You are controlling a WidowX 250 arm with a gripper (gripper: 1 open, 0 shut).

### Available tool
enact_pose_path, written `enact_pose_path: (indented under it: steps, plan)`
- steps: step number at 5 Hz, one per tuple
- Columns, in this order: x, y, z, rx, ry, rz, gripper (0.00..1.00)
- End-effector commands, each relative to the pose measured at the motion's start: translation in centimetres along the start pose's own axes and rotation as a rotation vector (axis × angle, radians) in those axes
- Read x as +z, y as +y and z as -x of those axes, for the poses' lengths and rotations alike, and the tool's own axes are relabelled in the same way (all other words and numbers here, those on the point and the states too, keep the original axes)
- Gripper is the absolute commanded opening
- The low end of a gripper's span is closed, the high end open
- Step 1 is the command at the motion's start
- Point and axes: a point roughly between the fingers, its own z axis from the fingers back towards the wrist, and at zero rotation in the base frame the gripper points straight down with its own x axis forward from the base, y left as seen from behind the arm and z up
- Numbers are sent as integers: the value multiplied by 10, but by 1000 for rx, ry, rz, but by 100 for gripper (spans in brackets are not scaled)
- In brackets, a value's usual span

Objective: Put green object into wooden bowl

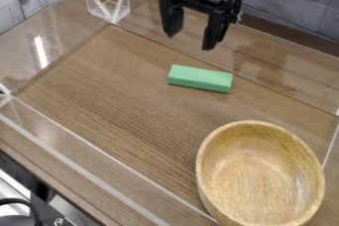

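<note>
My jaws (192,34) stand wide apart, their two dark fingers spread with a clear gap between them, and I grip nothing. They hang toward twelve o'clock in the camera view, slightly to the right of straight up, with the fingers pointing down at the worktop (122,103). The green object (200,79), a flat, plain mint-green block, lies just below them in the view, a little past the middle toward one o'clock. It rests flat on the brown wood-grained surface, its long side running from upper left to lower right, and neither of my fingers touches it. The wooden bowl (261,175) sits toward five o'clock, round and pale tan with a thick rim, well apart from the block and several times as wide; the block is outside it. I see bare wood inside the bowl. I can read no brand, label or writing on the block, the bowl or my own dark body. Toward eleven o'clock, near the far edge, there is a white, angular wire-like thing (109,4), too small for me to name. At seven to eight o'clock, beyond the worktop's pale edge, dark cables (19,202) curl in the corner of the view.
</note>
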Motion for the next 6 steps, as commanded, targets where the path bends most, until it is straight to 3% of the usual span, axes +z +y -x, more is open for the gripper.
enact_pose_path:
  steps: [1, 2, 4, 5, 6]
  plan:
    - [-8, -3, -6, -250, 27, -11, 100]
    - [-27, 0, -1, -499, 55, -29, 100]
    - [-54, -1, 1, -998, 63, -64, 100]
    - [-60, -6, 0, -1115, 62, -70, 100]
    - [-62, -8, -3, -1166, 61, -76, 100]
